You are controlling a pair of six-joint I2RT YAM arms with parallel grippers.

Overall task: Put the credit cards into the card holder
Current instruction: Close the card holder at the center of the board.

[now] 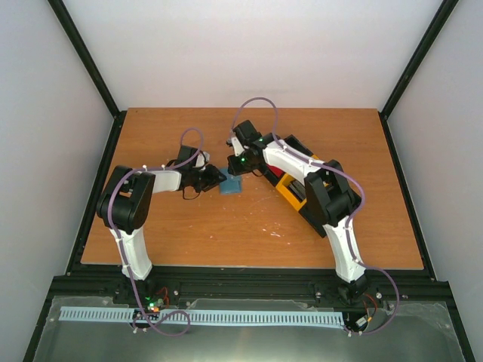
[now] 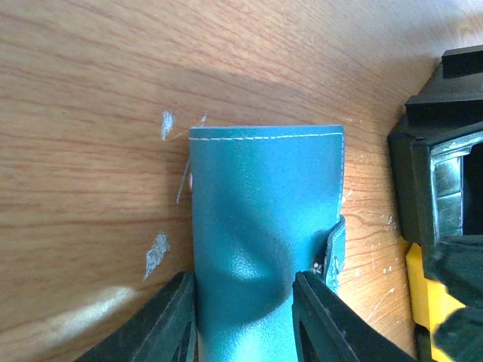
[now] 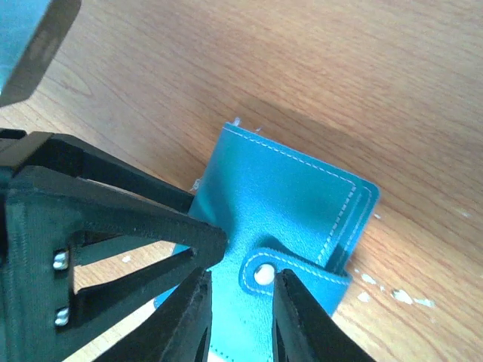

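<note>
My left gripper (image 2: 243,311) has one finger at an edge of the folded card holder (image 2: 264,219), the other over its face; my right gripper (image 3: 240,305) narrow over its snap tab (image 3: 294,273), can't tell if gripping; contents hidden

Wooden table (image 1: 189,234): blue card holder (image 1: 232,185) mid-table, black-and-yellow tray (image 1: 289,190) right of it.

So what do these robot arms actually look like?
The left arm and right arm have white and black sections, a lilac cable looping along each and small green lights. The left gripper and right gripper are black, with two tapering fingers.
</note>
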